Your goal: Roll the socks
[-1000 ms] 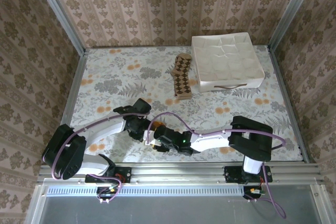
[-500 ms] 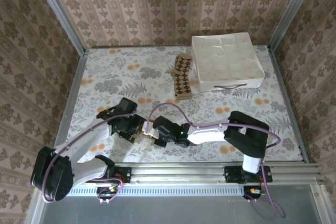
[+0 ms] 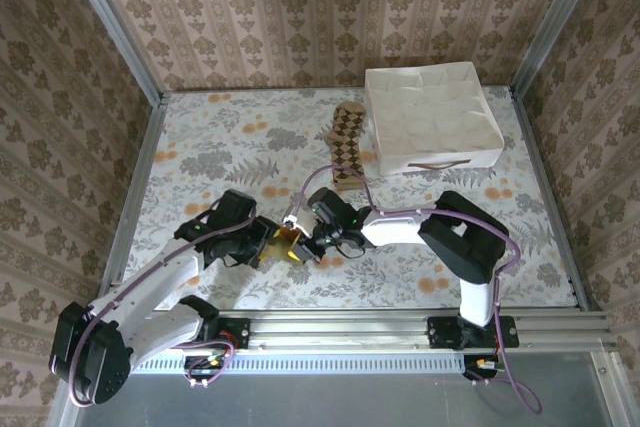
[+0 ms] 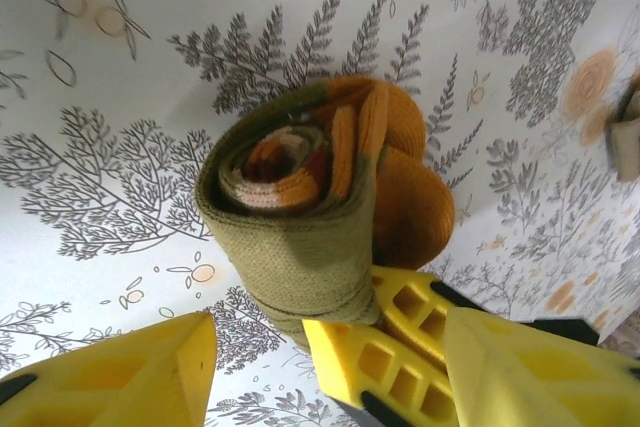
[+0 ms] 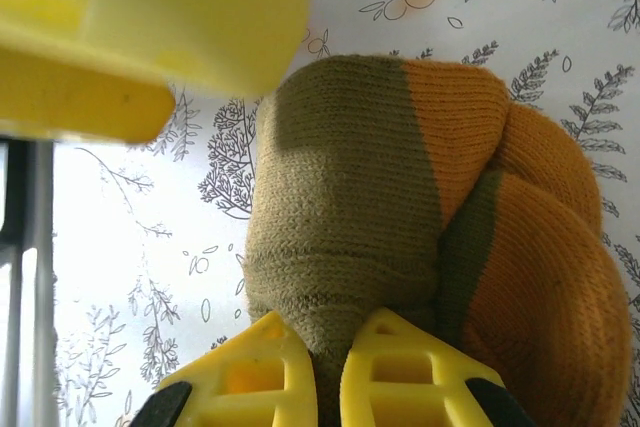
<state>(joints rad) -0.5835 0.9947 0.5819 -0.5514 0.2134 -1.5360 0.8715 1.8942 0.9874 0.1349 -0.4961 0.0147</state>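
Since a second ago: left arm swung back toward lower left, right pincer (image 5: 325,372) moved up toward frame centre. Right pincer clenched on olive fold of rolled green sock (image 4: 300,202). Left pincer (image 3: 266,244) released, fingers spread either side of roll, not touching. Roll at worktop (image 3: 200,147), lower centre of top view; resting or lifted, cannot tell. Argyle sock (image 3: 347,147) flat, upper centre, beside white box (image 3: 480,157).
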